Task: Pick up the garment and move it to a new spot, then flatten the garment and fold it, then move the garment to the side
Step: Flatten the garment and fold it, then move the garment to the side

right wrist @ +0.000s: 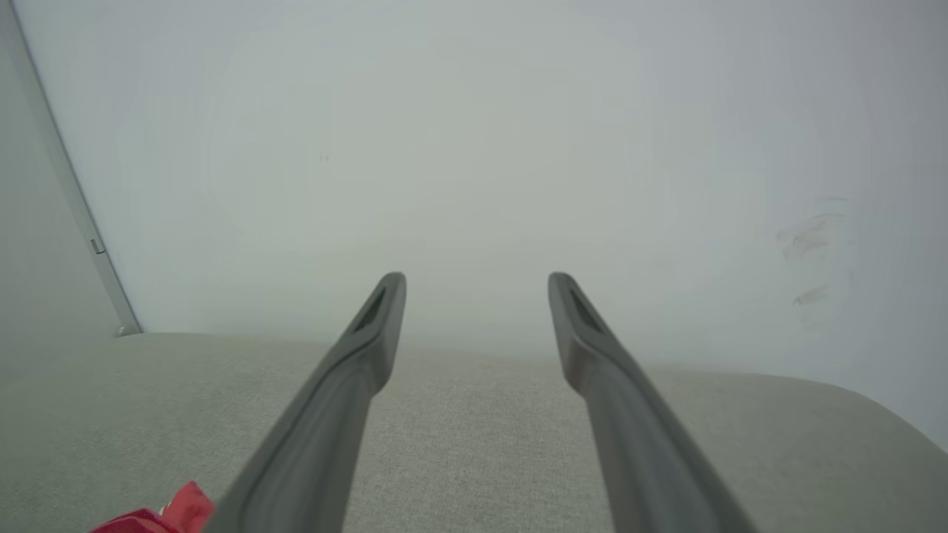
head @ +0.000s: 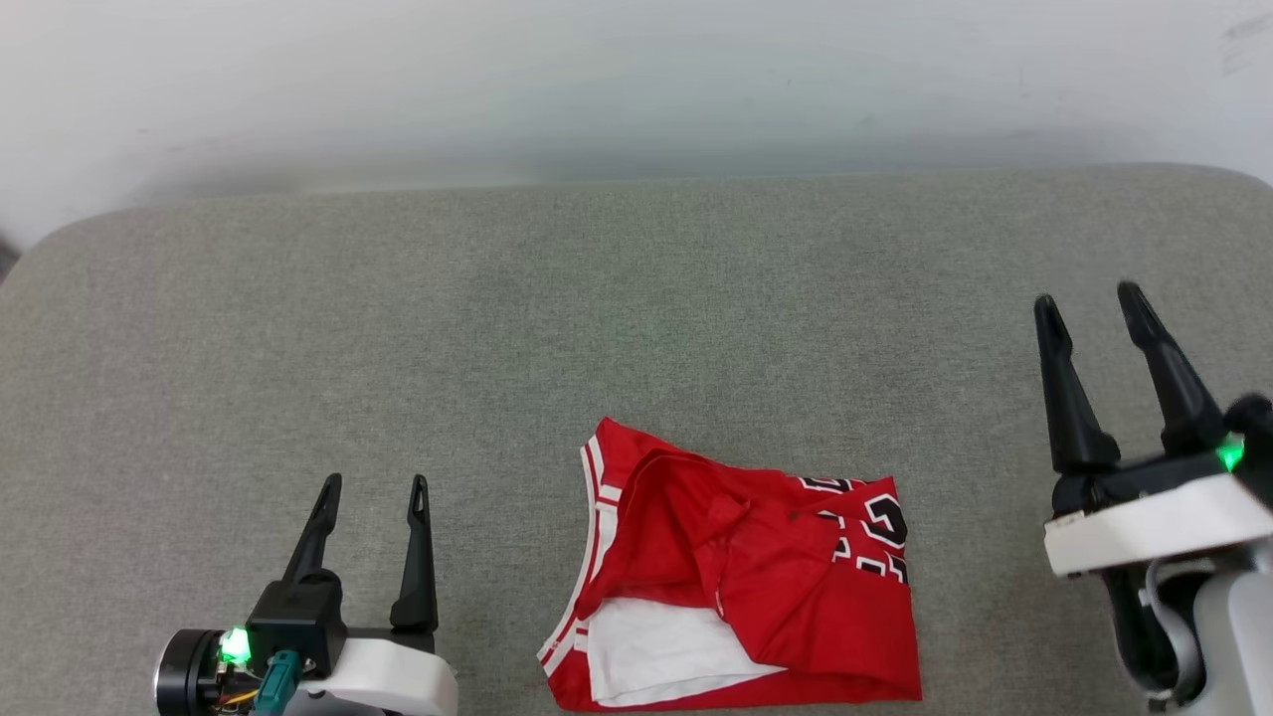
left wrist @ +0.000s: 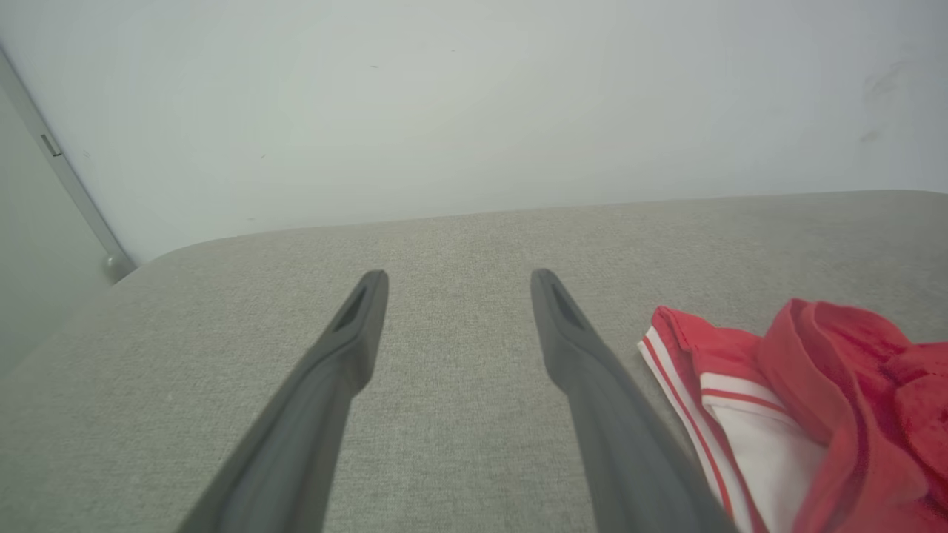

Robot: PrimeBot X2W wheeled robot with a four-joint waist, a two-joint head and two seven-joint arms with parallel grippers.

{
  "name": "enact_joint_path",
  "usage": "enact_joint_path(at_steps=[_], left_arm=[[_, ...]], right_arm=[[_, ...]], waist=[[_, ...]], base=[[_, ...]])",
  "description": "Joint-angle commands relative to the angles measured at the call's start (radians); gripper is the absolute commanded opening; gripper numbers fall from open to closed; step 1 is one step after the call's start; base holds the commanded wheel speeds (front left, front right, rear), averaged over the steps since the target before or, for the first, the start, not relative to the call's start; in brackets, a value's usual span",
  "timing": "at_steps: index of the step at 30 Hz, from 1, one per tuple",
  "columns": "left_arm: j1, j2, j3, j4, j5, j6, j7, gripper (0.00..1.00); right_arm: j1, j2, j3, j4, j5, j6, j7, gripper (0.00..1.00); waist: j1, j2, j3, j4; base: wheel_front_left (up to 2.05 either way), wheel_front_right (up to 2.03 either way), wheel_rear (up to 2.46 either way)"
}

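Grey cushion (head: 636,328) — (pale) wall (head: 636,80)

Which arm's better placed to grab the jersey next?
Left, probably. The left gripper hovers beside the jersey, striped edge close to its fingers. Both are open, but the right gripper is farther off, pointing toward the wall.

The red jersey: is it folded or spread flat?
Folded, roughly: the jersey lies doubled over itself, lettering partly covered, white layer showing underneath.
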Motion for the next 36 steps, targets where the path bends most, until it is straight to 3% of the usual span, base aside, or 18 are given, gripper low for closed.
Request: enact_joint_path(at_steps=[1,11,22,32,35,36], left_arm=[[0.010,0.002,0.000,-0.003,0.005,-0.002,-0.002,1.00],[0.039,-0.002,0.010,-0.011,0.003,0.000,-0.002,1.00],[0.052,-0.006,0.010,-0.015,0.006,-0.002,-0.002,1.00],[0.056,-0.009,0.016,-0.018,-0.001,0.000,-0.002,1.00],[0.054,-0.009,0.018,-0.018,-0.001,0.000,-0.002,1.00],[0.051,-0.009,0.018,-0.016,-0.003,-0.001,-0.002,1.00]], right_arm=[[0.034,0.028,-0.020,0.008,-0.009,0.000,-0.023,1.00],[0.173,0.131,-0.071,0.039,-0.061,0.000,-0.080,1.00],[0.260,0.171,-0.099,0.029,-0.085,0.000,-0.082,1.00],[0.228,0.176,-0.114,-0.007,-0.105,0.000,-0.082,1.00],[0.183,0.145,-0.120,-0.030,-0.121,0.000,-0.082,1.00],[0.137,0.106,-0.112,-0.041,-0.134,0.000,-0.081,1.00]], waist=[[0.0000,0.0000,-0.004,-0.002],[0.0000,0.0000,-0.023,-0.013],[0.0000,0.0000,-0.030,-0.007],[0.0000,0.0000,-0.034,-0.004],[0.0000,0.0000,-0.033,-0.004],[0.0000,0.0000,-0.034,-0.003]], base=[[0.00,0.00,0.00],[0.00,0.00,0.00],[0.00,0.00,0.00],[0.00,0.00,0.00],[0.00,0.00,0.00],[0.00,0.00,0.00]])
